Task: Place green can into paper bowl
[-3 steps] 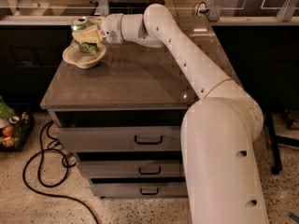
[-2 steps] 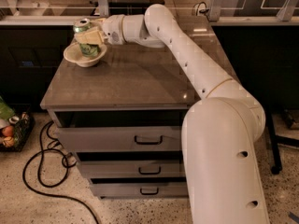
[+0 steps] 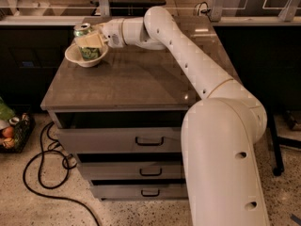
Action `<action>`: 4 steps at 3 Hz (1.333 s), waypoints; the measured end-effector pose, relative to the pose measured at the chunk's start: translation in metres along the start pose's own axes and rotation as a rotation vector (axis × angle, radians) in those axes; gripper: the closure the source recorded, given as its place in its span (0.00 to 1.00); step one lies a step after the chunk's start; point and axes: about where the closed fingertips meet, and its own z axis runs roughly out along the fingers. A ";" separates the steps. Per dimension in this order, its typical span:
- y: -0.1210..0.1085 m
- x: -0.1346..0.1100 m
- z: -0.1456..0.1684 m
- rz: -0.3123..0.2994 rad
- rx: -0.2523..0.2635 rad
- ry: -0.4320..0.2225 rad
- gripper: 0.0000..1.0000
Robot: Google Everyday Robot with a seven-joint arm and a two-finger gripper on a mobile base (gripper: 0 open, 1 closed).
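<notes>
The white robot arm (image 3: 188, 65) reaches across the brown flat worktop (image 3: 136, 79) of a grey drawer cabinet to the worktop's far left corner. At that corner sits the small round off-white paper bowl (image 3: 71, 57). The slim light-green can (image 3: 82, 30) stands upright inside it. The end effector (image 3: 89, 40), above the same corner, is letting go of the can's body.

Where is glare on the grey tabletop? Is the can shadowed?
Camera view: glare sits on the grey tabletop at its far right edge. The gripper, at far left over the off-white paper bowl, is letting go of the slim light-green drink can; its lower half is dim.
</notes>
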 end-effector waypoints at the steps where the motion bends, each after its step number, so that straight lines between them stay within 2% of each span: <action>1: 0.002 0.000 0.003 0.001 -0.005 0.000 0.59; 3: 0.005 0.001 0.010 0.003 -0.015 0.001 0.12; 4: 0.007 0.001 0.013 0.003 -0.020 0.001 0.00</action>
